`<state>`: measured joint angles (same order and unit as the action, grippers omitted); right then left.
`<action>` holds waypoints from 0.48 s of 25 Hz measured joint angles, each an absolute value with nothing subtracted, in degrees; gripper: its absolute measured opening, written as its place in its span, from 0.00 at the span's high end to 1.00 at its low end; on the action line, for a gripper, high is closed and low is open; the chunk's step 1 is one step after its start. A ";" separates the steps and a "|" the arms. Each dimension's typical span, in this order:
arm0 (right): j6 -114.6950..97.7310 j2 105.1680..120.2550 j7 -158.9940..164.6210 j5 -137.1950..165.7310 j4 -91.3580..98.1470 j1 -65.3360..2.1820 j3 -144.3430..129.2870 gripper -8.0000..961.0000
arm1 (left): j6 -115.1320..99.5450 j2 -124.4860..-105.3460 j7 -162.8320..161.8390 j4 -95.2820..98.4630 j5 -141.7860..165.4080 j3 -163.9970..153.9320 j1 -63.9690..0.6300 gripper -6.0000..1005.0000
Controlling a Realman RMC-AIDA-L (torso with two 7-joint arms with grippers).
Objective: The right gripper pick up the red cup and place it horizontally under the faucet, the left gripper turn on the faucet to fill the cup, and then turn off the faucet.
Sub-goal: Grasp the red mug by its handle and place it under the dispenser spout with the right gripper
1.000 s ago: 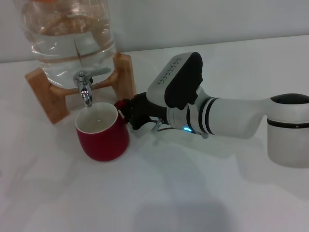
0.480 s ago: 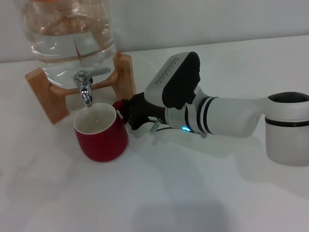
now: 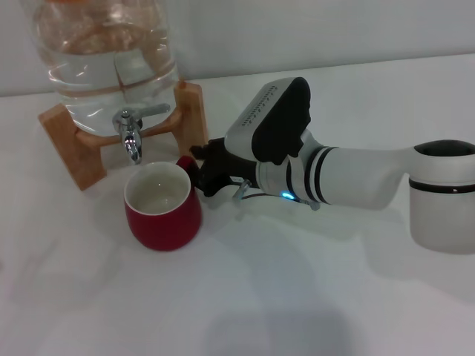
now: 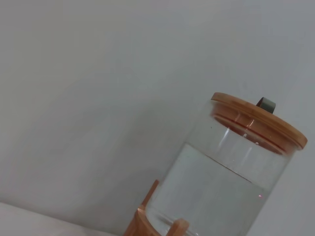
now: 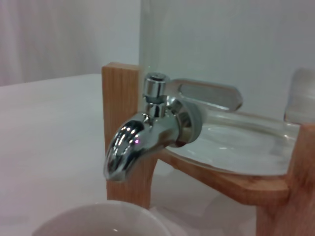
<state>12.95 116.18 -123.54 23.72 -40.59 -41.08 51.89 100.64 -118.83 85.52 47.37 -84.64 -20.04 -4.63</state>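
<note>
- Since 1.0 s ago: red cup [image 3: 162, 205] has shifted a little toward the robot's right and nearer the robot; its mouth now sits just in front of the spout instead of straight under it. Right end effector [image 3: 202, 172] has opened slightly at the handle; jar and stand unchanged.
- Counter [image 3: 297, 297]: white, carries everything.
- Right arm [image 3: 356, 178]: white with black bands, reaches in from the right side of the head view, lying low over the counter, blue light on its underside.
- Glass jar [image 3: 104, 59]: clear, part full of water, wooden lid [image 4: 258, 120] visible in the left wrist view.
- Wooden stand [image 3: 189, 119]: holds the jar at the back left of the counter.
- Red cup: upright on the counter, off-white inside facing up, appears dry, just in front of the stand, between stand and arm.
- Right end effector: black claw at the cup's handle side, touching or just beside the handle; cannot tell whether it clamps the handle or is slack.
- Faucet [image 3: 131, 133]: chrome, fixed low on the jar, spout pointing down, flat lever [image 5: 209, 94] pointing sideways toward the robot's right. Right wrist view shows the spout above and behind the cup rim [image 5: 103, 219].
- Left end effector: out of view.
</note>
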 joint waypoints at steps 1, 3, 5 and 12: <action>13.00 116.18 -123.51 23.73 -40.58 -41.04 51.91 0.83 | 100.64 -118.83 85.52 47.37 -84.65 -20.03 -4.59 0.11; 13.02 116.19 -123.49 23.73 -40.55 -41.06 51.94 0.80 | 100.64 -118.83 85.52 47.37 -84.71 -20.03 -4.54 0.11; 13.03 116.18 -123.48 23.73 -40.50 -41.15 51.94 0.74 | 100.64 -118.83 85.52 47.37 -84.76 -20.03 -4.51 0.11; 13.18 116.18 -123.48 23.74 -40.56 -41.13 51.80 0.68 | 100.64 -118.82 85.52 47.37 -84.79 -20.03 -4.60 0.11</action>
